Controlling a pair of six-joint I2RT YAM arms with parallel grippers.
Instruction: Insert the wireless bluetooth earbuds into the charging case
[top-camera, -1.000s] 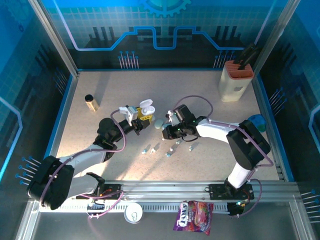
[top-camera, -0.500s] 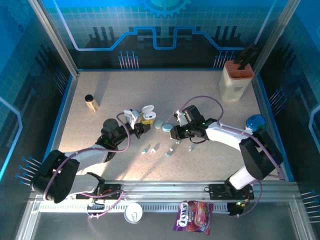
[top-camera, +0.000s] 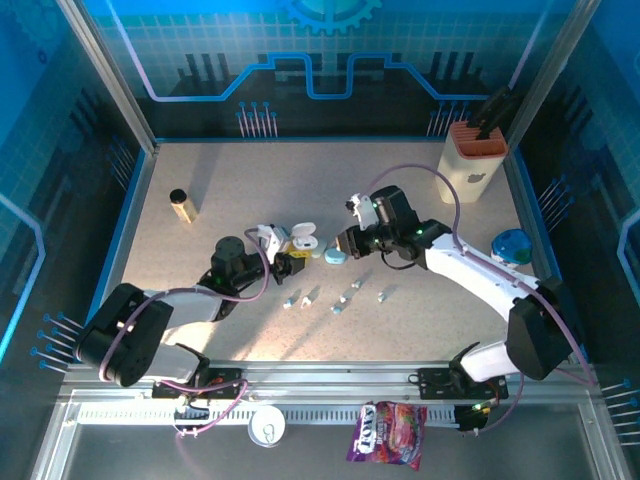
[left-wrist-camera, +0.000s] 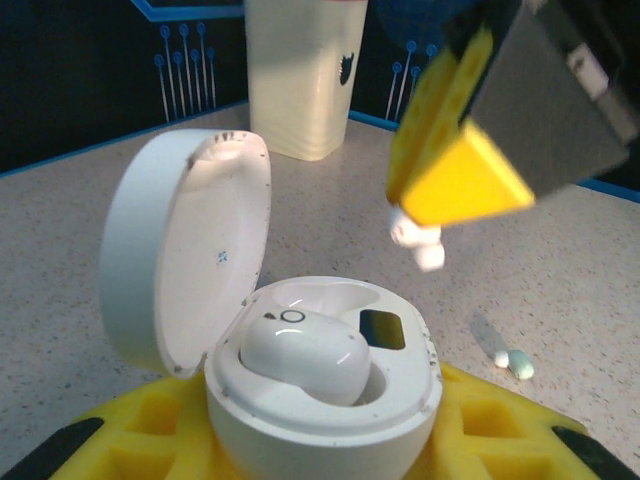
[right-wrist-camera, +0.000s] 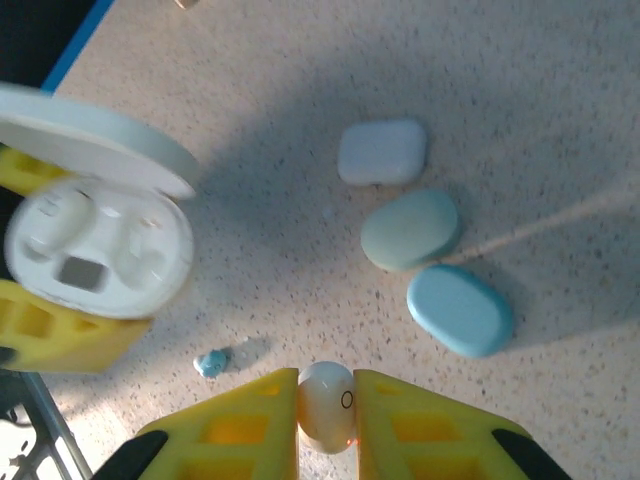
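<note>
Claws both have hold of something. The right claw (right-wrist-camera: 327, 388) is nearly closed, its yellow fingers (right-wrist-camera: 240, 430) pinching a white earbud (right-wrist-camera: 326, 410) at the very tips. The left claw (left-wrist-camera: 320, 455) is closed partway on the round base of a white charging case (left-wrist-camera: 330, 395), with yellow pads against either side of it and the lid (left-wrist-camera: 180, 265) hinged up. From overhead the two claws face each other near the middle of the speckled surface (top-camera: 250, 180), and the case sits at the left one's tips. From the left wrist, the pinched earbud hangs under the right claw's fingers, above the case and off to one side, clear of its rim. That view also shows a second earbud (left-wrist-camera: 305, 355) lying in the case's well, which the overhead view is too small to show. The right wrist view shows three closed cases lying close together: a pale square one (right-wrist-camera: 382, 152), a pale green oval (right-wrist-camera: 410, 228) and a light blue oval (right-wrist-camera: 460, 310). A teal loose earbud (right-wrist-camera: 210, 362) lies near the open case. Overhead, several loose earbuds (top-camera: 337, 308) lie scattered nearer the arm bases, and a cream holder (top-camera: 472, 165) stands at the far right.
</note>
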